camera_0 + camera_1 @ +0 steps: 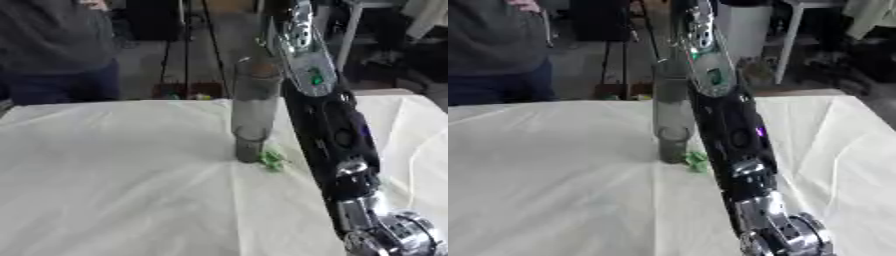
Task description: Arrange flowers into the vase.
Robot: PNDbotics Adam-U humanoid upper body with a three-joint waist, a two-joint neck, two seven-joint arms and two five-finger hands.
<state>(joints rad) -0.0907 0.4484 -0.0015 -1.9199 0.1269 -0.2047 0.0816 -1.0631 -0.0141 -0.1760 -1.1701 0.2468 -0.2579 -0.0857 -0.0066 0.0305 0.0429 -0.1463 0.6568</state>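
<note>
The tall grey vase [254,112] is standing mid-counter [114,175], green foliage [274,160] lying at its five o'clock, while the right arm [328,125] is reaching toward twelve o'clock, its robot hand out of view, so I cannot tell its state; fetching a flower looks next.

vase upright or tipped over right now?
Upright. The vase stands on its base on the white tablecloth, its sides vertical, beside the right arm. A bit of green lies at its foot.
</note>
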